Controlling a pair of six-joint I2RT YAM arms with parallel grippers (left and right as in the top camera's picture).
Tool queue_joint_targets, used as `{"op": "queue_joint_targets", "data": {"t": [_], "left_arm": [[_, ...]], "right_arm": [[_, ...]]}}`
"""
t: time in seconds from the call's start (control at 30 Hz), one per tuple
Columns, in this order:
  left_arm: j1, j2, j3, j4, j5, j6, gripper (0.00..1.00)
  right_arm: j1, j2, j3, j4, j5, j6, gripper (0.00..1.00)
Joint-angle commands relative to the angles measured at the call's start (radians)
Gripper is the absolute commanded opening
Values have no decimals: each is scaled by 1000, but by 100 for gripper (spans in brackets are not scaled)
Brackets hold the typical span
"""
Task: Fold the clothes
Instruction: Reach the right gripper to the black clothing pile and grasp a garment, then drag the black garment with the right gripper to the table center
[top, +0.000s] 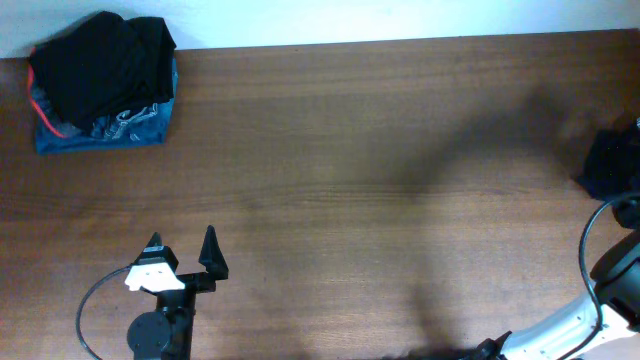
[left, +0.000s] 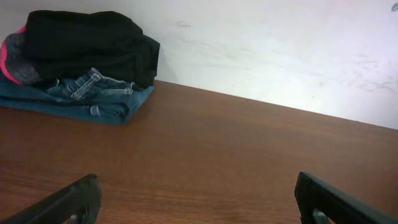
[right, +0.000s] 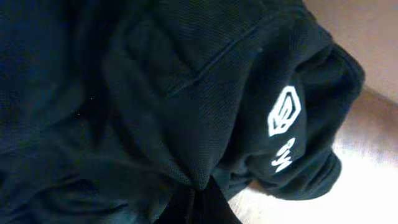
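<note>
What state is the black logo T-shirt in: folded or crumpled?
Crumpled. The black T-shirt shows loose bulges and creases in the right wrist view, with no flat folded edges.

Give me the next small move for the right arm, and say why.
Probably draw the black T-shirt inward from the table's right edge toward its bare middle. It lies bunched there, in folds around its logo, too crumpled to fold as it is. The right arm already grips it; the left gripper is open.
</note>
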Motion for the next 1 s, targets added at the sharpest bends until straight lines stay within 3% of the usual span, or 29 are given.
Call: {"op": "queue_joint_targets", "data": {"t": [0.0, 0.17, 0.47, 0.97], "left_arm": [[4, -5, -7, 0, -3, 10, 99], [4, -5, -7, 0, -3, 10, 99], [4, -5, -7, 0, -3, 10, 99], [4, -5, -7, 0, -3, 10, 99]], "right_arm": [[29, -128, 19, 3, -201, 61, 4], [103, -251, 21, 27, -414, 98, 4], [374, -419, 21, 22, -413, 105, 4], [930, -432, 21, 40, -364, 210, 4]]}}
